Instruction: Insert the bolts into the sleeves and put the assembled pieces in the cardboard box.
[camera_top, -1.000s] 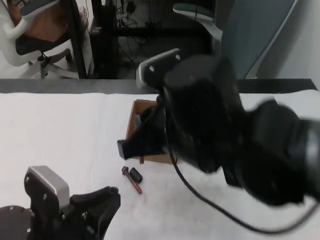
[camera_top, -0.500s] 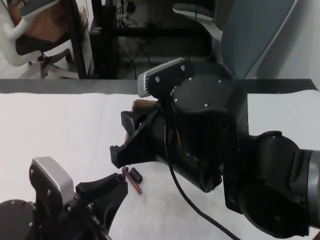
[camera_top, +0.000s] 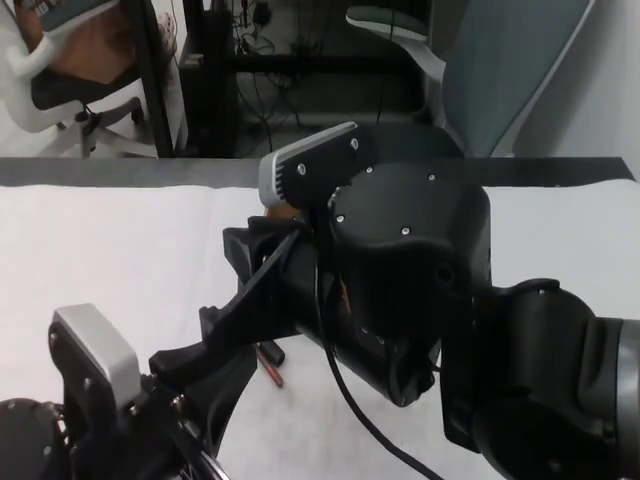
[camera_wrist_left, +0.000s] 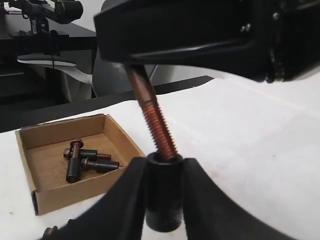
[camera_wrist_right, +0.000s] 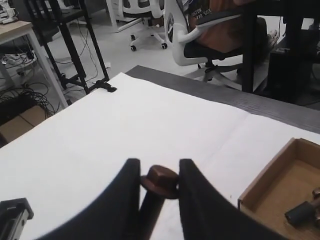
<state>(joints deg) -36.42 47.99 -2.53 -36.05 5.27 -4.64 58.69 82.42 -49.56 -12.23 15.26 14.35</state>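
Note:
In the left wrist view my left gripper (camera_wrist_left: 164, 192) is shut on an upright black sleeve (camera_wrist_left: 162, 212). A copper bolt (camera_wrist_left: 156, 131) comes down at a slant, with its threaded end in the sleeve's mouth. My right gripper (camera_wrist_right: 159, 169) is shut on that bolt just under its hex head (camera_wrist_right: 160, 183). In the high view the right gripper (camera_top: 180, 355) stretches down over the left gripper (camera_top: 212, 392) at the near left. The cardboard box (camera_wrist_left: 26, 137) holds assembled pieces (camera_wrist_left: 82, 159).
A loose sleeve (camera_top: 271, 352) and a loose bolt (camera_top: 273, 372) lie on the white bench between the arms. The box's near wall (camera_wrist_right: 270, 182) lies to the right of the right gripper's fingers in the right wrist view. Office chairs and cables stand past the bench's far edge.
The right arm has swung from over the box toward the near left and down over the left gripper. The left arm has risen slightly toward it.

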